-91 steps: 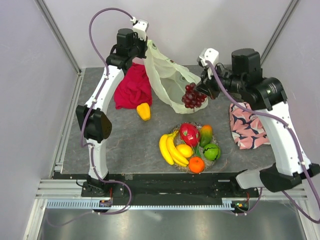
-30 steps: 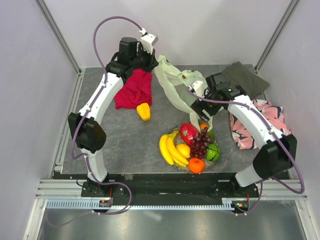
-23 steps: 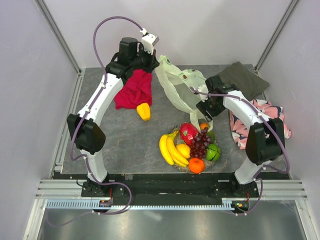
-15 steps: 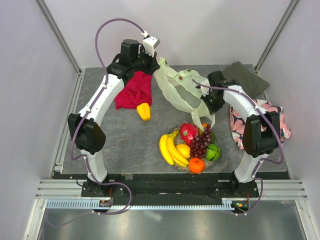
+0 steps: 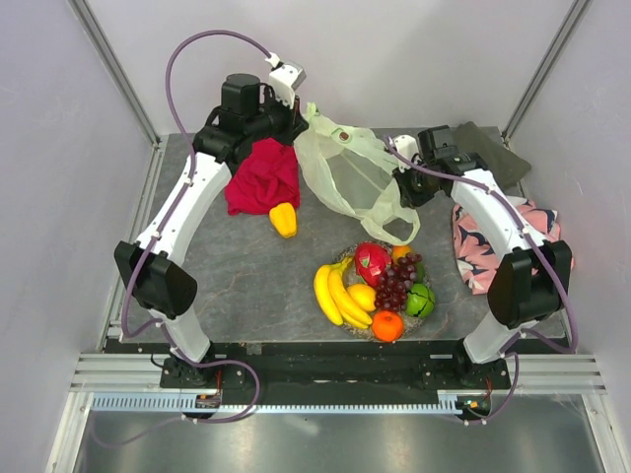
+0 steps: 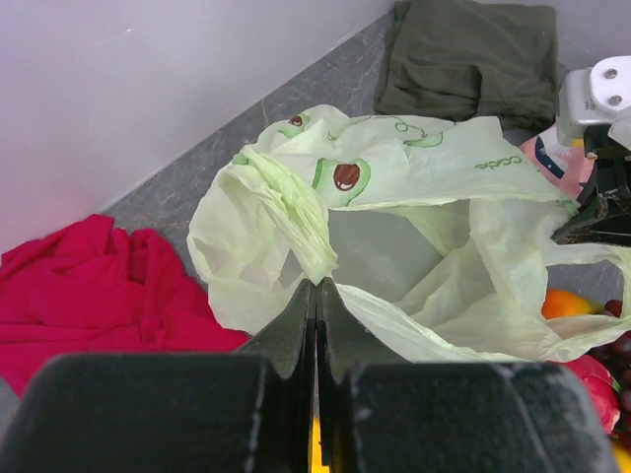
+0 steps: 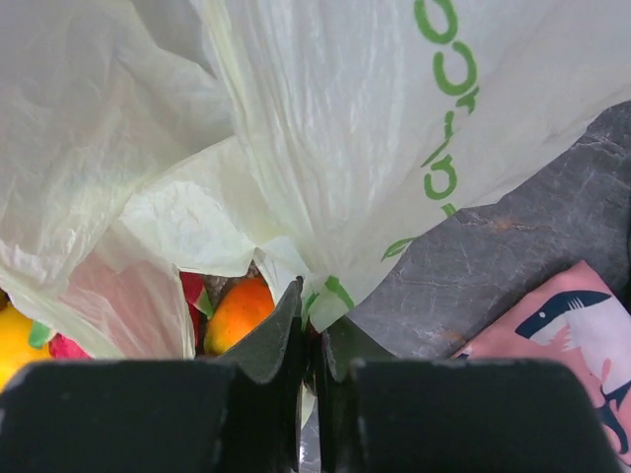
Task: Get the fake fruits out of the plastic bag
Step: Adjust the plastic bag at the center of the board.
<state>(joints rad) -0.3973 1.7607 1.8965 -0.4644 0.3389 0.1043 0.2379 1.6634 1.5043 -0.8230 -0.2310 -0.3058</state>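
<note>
The left gripper (image 6: pixel 315 286) is pinched tight on a bunched fold at one edge of the plastic bag (image 6: pixel 414 177), with no gap between its fingers. The right gripper (image 7: pixel 314 310) is closed almost as far on a gather of thin film at the opposite edge, next to the green printing.

The bag hangs stretched between the two grippers over the back middle of the table (image 5: pixel 246 276). Its mouth faces the left wrist camera. A loop handle droops toward the front, over the back of the fruit pile; whether it touches the fruit cannot be told.

The pile sits near the front of the table, outside the bag. It holds a bunch of bananas (image 5: pixel 333 294), a dragon fruit (image 5: pixel 373 262), a lemon (image 5: pixel 365 297), an orange (image 5: pixel 387 324), a striped melon (image 5: pixel 420 299), dark grapes (image 5: pixel 394 284) and a mango (image 5: pixel 402 253).

One more yellow-orange fruit (image 5: pixel 283 220) lies apart from the pile, against the front edge of a red cloth (image 5: pixel 261 177) under the left arm. An olive cloth (image 5: pixel 488 148) lies at the back right. A pink patterned cloth (image 5: pixel 493 246) lies in front of it, under the right arm.
</note>
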